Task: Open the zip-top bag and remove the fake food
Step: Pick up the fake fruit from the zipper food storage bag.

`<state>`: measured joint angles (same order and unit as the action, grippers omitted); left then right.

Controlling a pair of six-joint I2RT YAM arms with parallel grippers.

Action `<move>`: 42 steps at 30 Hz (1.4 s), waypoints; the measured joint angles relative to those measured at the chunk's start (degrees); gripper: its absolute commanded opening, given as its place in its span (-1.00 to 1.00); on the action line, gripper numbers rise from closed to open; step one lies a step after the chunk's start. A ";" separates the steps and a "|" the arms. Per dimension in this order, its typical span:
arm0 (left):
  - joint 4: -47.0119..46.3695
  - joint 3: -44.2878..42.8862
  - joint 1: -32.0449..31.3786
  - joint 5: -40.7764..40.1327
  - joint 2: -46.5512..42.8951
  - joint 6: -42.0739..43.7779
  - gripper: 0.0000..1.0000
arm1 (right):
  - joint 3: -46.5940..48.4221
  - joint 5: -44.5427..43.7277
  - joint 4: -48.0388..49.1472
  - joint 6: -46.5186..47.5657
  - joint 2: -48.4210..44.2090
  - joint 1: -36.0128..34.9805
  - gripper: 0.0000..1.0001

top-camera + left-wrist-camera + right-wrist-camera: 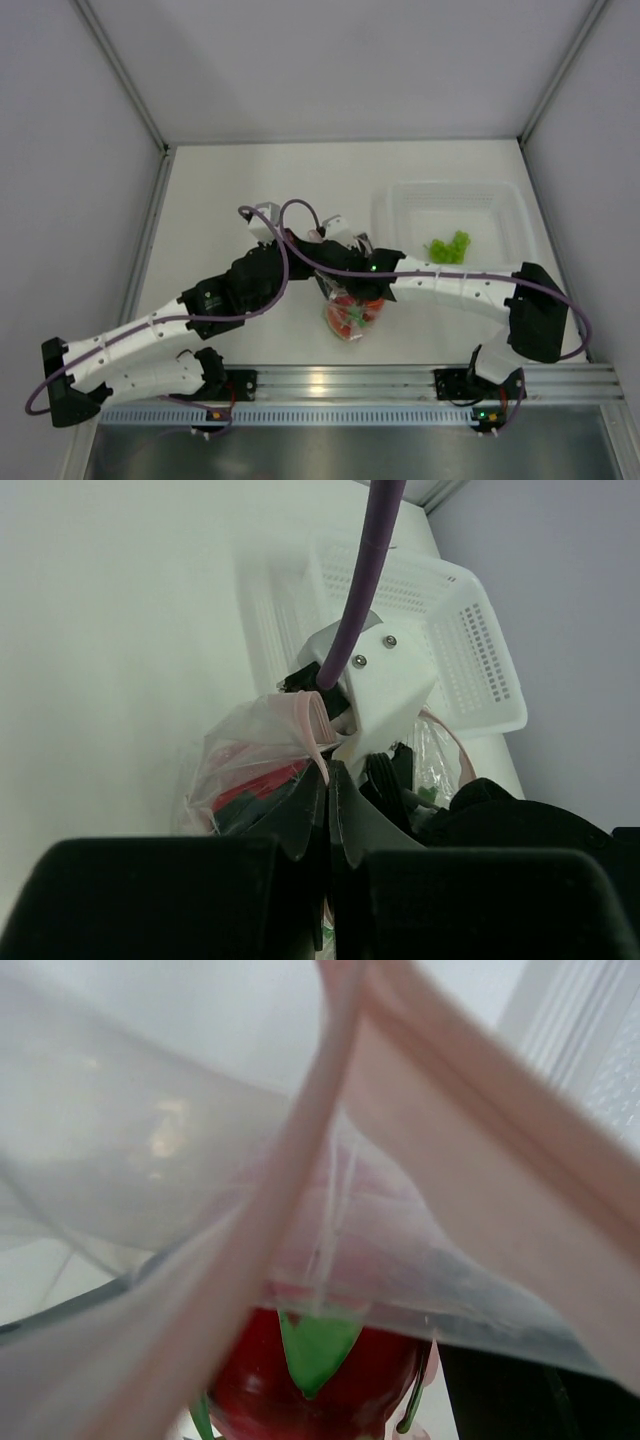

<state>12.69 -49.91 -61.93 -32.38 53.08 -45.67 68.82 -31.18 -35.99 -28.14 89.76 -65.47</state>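
Pinching the pink rim of the zip-top bag with my left gripper pressed together, I hold it upright beside the white tub. This lets my spread right gripper reach the fake food inside.

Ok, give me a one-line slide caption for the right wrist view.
Right wrist view: opened zip-top bag, pink zip strip parted, magenta dragon fruit with a green tip below.

No text, label, brand, number or sign can be read anywhere.
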 measured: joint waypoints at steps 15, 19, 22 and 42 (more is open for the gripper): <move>-2.82 6.32 0.00 5.97 -2.93 -1.53 -1.00 | 0.09 0.59 -0.11 0.11 -2.89 5.60 -0.62; -3.41 6.43 0.00 6.73 -2.95 -1.57 -1.00 | 0.31 2.73 0.13 0.55 -3.87 5.60 -0.63; -4.00 6.54 0.00 6.84 -3.06 -1.55 -1.00 | 0.33 2.80 -0.04 1.03 -4.37 5.49 -0.64; 0.85 6.67 -0.50 -5.70 -4.50 -5.90 -1.00 | -2.60 -1.79 -0.09 1.27 -11.61 1.51 -0.73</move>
<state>13.54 -43.24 -62.43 -38.09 48.58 -51.57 66.22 -32.97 -36.07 -26.87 78.15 -63.96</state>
